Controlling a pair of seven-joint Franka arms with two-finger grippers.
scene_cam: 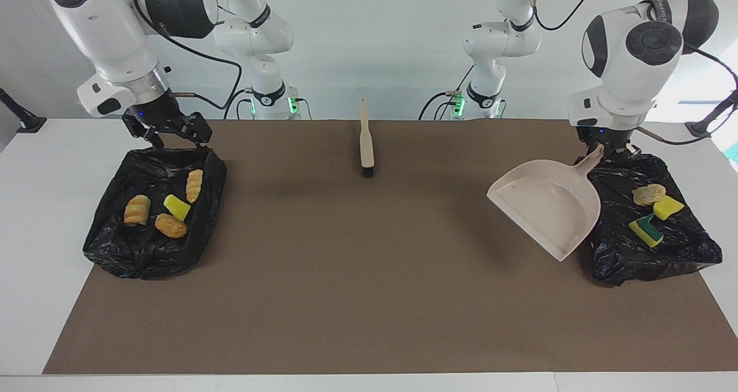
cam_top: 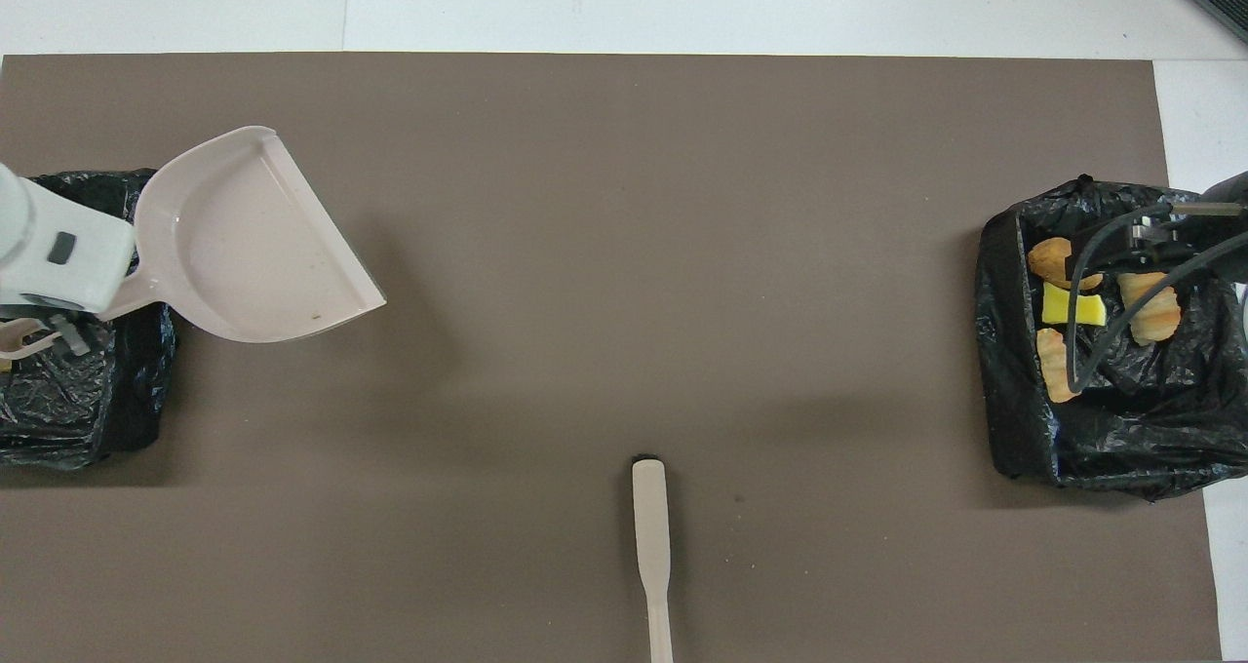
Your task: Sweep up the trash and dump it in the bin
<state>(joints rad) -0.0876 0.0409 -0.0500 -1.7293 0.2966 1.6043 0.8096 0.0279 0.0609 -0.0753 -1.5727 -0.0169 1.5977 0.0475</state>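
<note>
All the trash sits in two black bins. Four pieces (scene_cam: 164, 208) lie in the bin (scene_cam: 104, 248) at the right arm's end of the table (scene_cam: 346, 300), three pieces (scene_cam: 654, 210) in the other bin (scene_cam: 686, 253). The left gripper (scene_cam: 605, 148) is clamped on the dustpan (scene_cam: 548, 204), holding it up beside that bin. The right gripper (scene_cam: 173, 135) hangs spread wide over its bin. The brush (scene_cam: 366, 144) lies between the arms.

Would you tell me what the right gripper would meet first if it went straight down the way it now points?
Probably the trash in the black bin beneath the right gripper, though depth is unclear.
</note>
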